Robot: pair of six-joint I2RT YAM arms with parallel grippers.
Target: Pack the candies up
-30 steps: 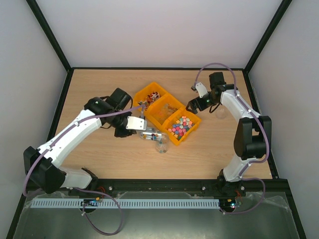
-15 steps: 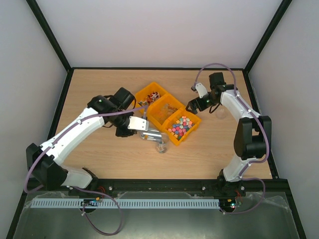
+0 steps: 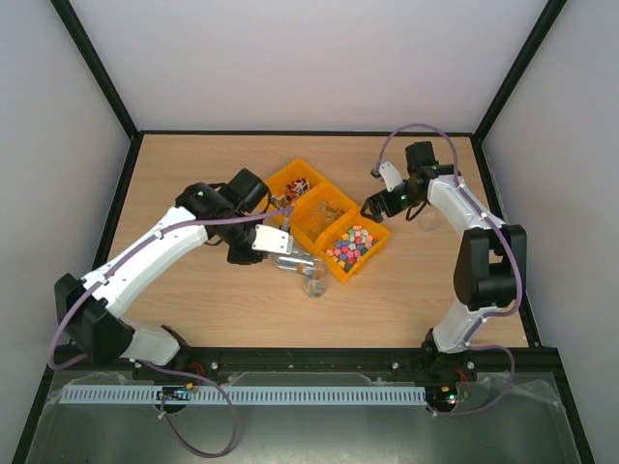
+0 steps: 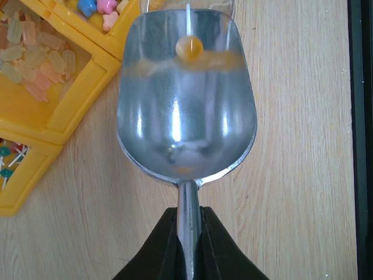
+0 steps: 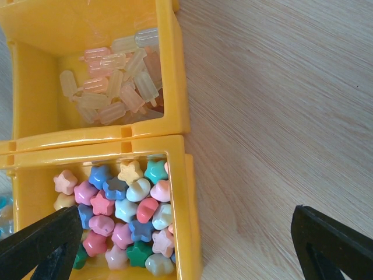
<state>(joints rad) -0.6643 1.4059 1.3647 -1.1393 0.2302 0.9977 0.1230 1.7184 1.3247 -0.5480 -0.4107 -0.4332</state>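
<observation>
My left gripper (image 4: 187,217) is shut on the handle of a silver metal scoop (image 4: 186,111). One round orange candy (image 4: 190,48) lies near the scoop's tip. In the top view the scoop (image 3: 293,261) points at a clear container (image 3: 311,281) on the table. Colourful star-shaped candies (image 5: 119,219) fill the near yellow bin (image 5: 193,210). Pale popsicle-shaped candies (image 5: 113,81) lie in the middle bin (image 3: 322,215). My right gripper (image 5: 186,251) is open and empty, above the table just right of the bins, and it also shows in the top view (image 3: 373,206).
A third yellow bin (image 3: 293,184) at the far end holds small lollipops on white sticks. A second clear container (image 3: 428,218) stands by the right arm. The black frame edge (image 4: 361,140) runs along the table's side.
My left gripper has moved a little to the right with the scoop, toward the clear container. The right arm has not moved.
</observation>
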